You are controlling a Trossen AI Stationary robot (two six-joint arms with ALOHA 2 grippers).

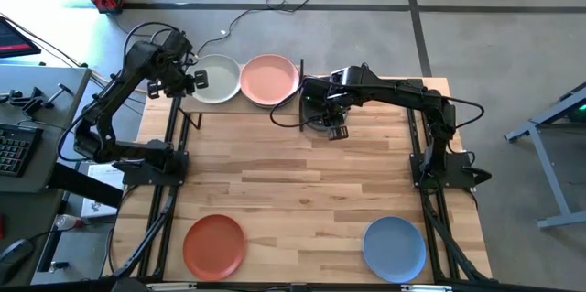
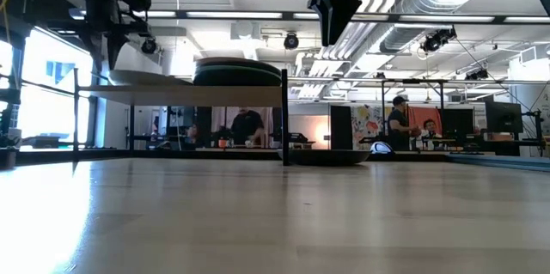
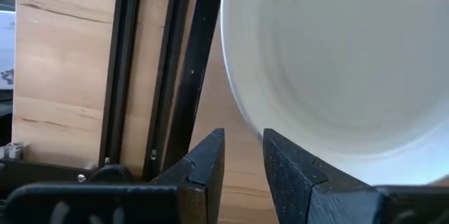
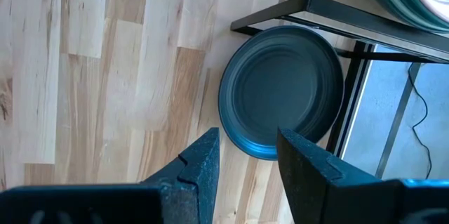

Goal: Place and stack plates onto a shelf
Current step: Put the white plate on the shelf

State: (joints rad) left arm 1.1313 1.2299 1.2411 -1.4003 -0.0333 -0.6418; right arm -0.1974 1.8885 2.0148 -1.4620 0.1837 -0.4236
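The shelf (image 1: 242,102) stands at the table's far left. On it lie an off-white plate (image 1: 220,81) and, to its right, a pink plate (image 1: 270,80) on top of a stack (image 2: 239,71) with a dark teal plate under it. My left gripper (image 3: 243,157) points down, open, over the off-white plate's left rim (image 3: 242,112), nothing between its fingers. My right gripper (image 4: 249,157) hangs open, high above a dark plate (image 4: 280,90) lying flat on the table by the shelf's right end, partly under the frame.
A terracotta plate (image 1: 214,246) lies near the table's front left and a blue plate (image 1: 394,248) near its front right. The wooden tabletop (image 1: 302,182) between them and the shelf is bare. Black shelf uprights (image 2: 284,119) stand beside the dark plate.
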